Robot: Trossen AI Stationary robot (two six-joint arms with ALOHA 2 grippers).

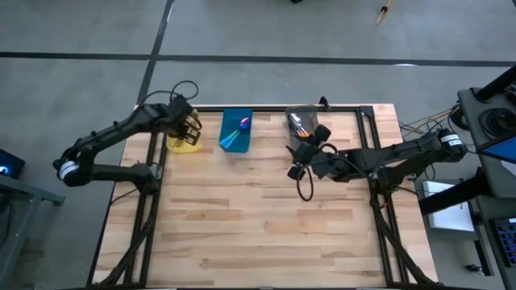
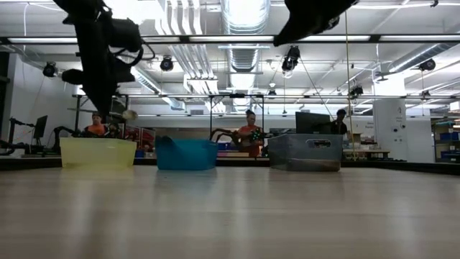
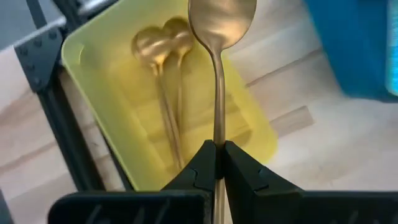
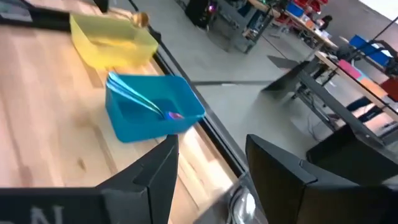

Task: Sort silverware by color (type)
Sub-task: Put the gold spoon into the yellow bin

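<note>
My left gripper [image 3: 218,152] hangs over the yellow bin [image 1: 184,142] at the table's far left and is shut on an all-gold spoon [image 3: 219,74]. Two more gold spoons [image 3: 163,53] lie on that bin's floor. The blue bin [image 1: 235,132] holds purple spoons with teal handles [image 4: 140,99]. Spoons [image 1: 300,123] also lie in the grey bin [image 1: 303,113]. My right gripper [image 4: 208,168] is open and empty, raised just near of the grey bin [image 4: 239,202], facing the blue bin [image 4: 152,109]. My left gripper pinches the gold spoon's thin handle [image 3: 218,132] between its two fingertips [image 3: 202,163]. The handle runs on ahead of the fingers, along them. The bowl [image 3: 221,22] is the far end, over the yellow bin [image 3: 112,81]. The spoon is lifted clear above the bin [image 2: 129,114].
The three bins stand in a row along the table's far edge: yellow [image 2: 97,152], blue [image 2: 187,153], grey [image 2: 305,152]. The wooden tabletop [image 1: 258,217] stretches toward me. A black frame [image 1: 367,113] borders the far right corner. People sit in the room beyond.
</note>
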